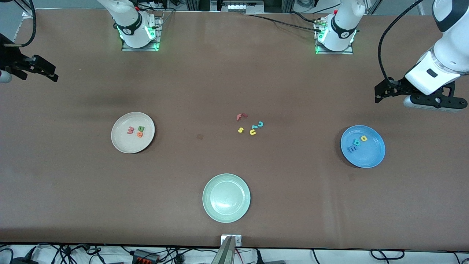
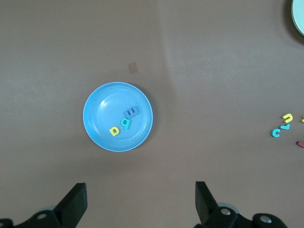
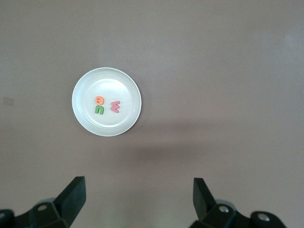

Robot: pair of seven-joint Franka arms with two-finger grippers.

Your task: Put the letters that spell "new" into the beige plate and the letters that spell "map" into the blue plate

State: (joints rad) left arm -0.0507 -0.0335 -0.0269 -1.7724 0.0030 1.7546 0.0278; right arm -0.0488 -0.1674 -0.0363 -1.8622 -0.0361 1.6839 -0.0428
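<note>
Left gripper (image 2: 137,202) hangs in the air at the left arm's end of the table, over bare tabletop just beside the blue plate (image 1: 370,156), fingers (image 2: 76,202) spread wide, nothing between them. In that plate, close together in a short row: blue m (image 1: 351,149), teal b (image 1: 356,142), yellow a (image 1: 363,138). Right gripper (image 3: 137,202) hangs in the air at the right arm's end, over bare table well apart from the beige plate (image 1: 122,141), fingers likewise spread and holding nothing. In the beige plate: pinkish-red w (image 1: 130,130), green n (image 1: 141,128), orange e (image 1: 139,134); n and e touch or nearly so, w just beside them. Mid-table, between the two plates, a loose cluster lies on the brown table (image 1: 234,80): red f (image 1: 240,116), teal c (image 1: 260,124), yellow s (image 1: 240,129), yellow u (image 1: 253,132), with one more small teal piece (image 1: 254,127) between c and u, letter not legible. Pale green plate (image 1: 226,198) sits nearer the front camera than the cluster, nothing in it.
</note>
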